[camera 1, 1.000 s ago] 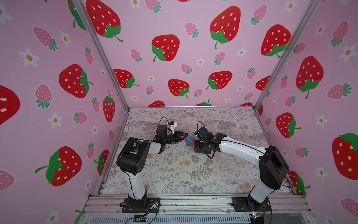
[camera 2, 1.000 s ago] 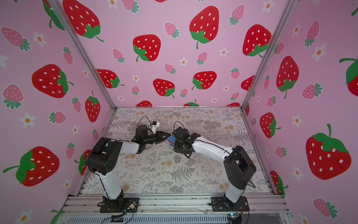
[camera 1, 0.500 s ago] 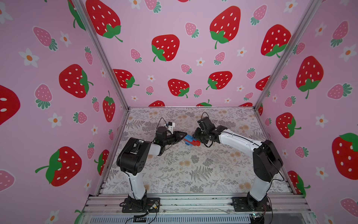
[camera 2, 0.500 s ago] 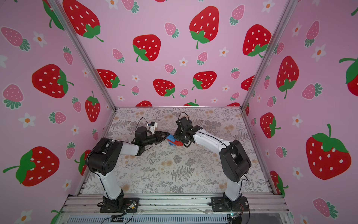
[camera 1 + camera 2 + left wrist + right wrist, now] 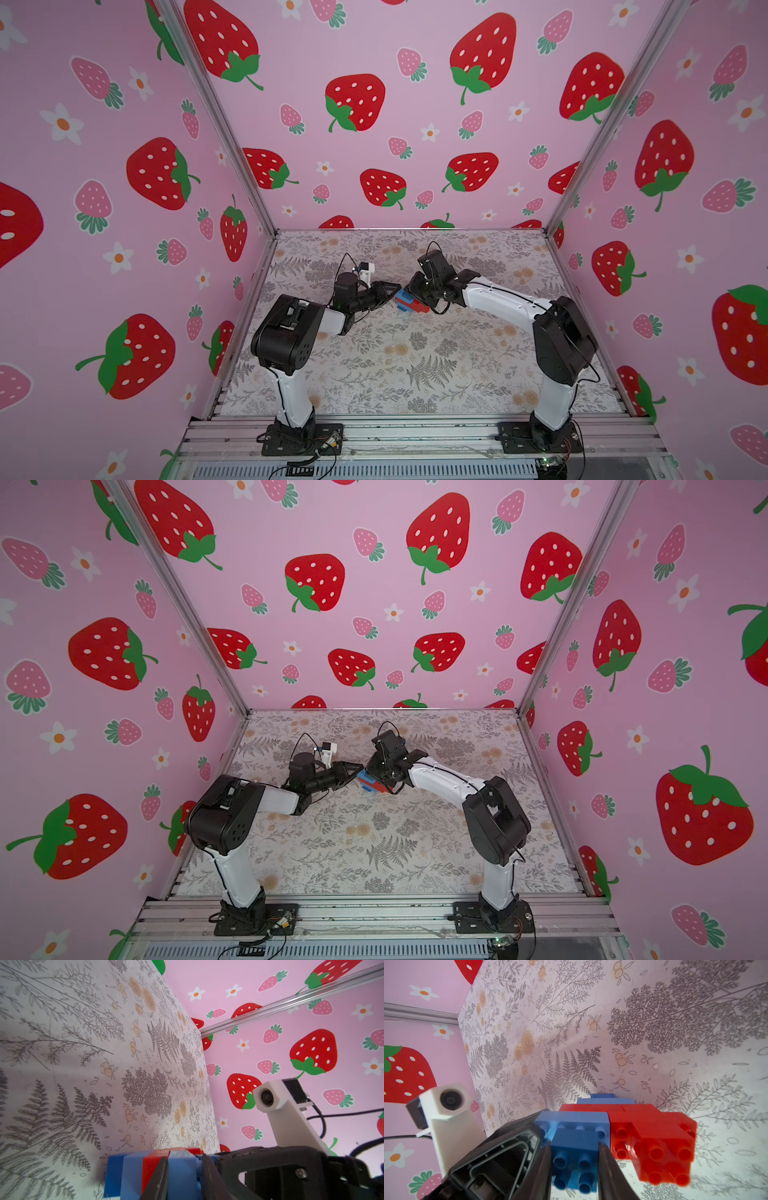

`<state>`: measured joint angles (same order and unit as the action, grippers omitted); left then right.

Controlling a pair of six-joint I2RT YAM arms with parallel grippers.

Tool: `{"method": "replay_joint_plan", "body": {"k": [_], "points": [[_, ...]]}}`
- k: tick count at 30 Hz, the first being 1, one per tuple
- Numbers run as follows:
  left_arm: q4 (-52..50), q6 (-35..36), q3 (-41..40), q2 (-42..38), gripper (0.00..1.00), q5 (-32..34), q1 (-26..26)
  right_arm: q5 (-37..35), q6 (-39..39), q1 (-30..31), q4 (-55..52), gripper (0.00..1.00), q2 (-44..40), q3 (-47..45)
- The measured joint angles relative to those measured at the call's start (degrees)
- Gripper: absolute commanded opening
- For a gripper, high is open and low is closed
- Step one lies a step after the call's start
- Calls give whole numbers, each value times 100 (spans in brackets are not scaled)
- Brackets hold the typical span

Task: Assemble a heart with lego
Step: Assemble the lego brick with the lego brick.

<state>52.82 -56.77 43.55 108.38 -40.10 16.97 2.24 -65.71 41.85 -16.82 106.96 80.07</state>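
So the heart (image 5: 409, 305) (image 5: 372, 785) is sitting right between my two grippers, about mid-table and a bit toward the back wall. It's a stepped clump of red and blue bricks, all joined up. It's held up well clear of the mat (image 5: 415, 365).

My right gripper (image 5: 574, 1145) (image 5: 415, 296) is clamped on a separate small blue brick (image 5: 575, 1147) at one end of the heart. Its fingers (image 5: 544, 1167) press on both sides and the studs face my wrist camera. Next to that brick there's a longer blue one, then the red bricks (image 5: 664, 1142) stick out to the side.

My left gripper (image 5: 184, 1158) (image 5: 392, 291) comes in from the opposite side and is clenched on the heart itself, with its fingers (image 5: 158, 1178) pinching a blue section beside a red one. So my jaws are grasping separate pieces, tips nearly touching each other in both top views.

Each wrist view catches the other arm's white camera mount (image 5: 270, 1097) (image 5: 446, 1101) just beside the bricks.

Around that it's the fern-print mat and pink strawberry walls (image 5: 415, 50) on three sides.
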Motion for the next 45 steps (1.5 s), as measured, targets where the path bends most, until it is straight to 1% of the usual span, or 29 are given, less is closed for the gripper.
{"method": "replay_joint_plan", "body": {"k": [14,26,35,41,45], "points": [[15,-9,-7,11,15,46,-22,131,33,0,17,16,192,260],[-55,114,26,11,14,2,-24,140,203,26,-302,13,251,442],[-81,146,28,9,13,-52,-63,197,267,9,-350,14,278,437],[-85,146,11,11,12,-66,-109,275,262,-28,-404,16,422,643],[-83,146,-2,11,12,-50,-136,313,258,-37,-658,16,595,955]]}}
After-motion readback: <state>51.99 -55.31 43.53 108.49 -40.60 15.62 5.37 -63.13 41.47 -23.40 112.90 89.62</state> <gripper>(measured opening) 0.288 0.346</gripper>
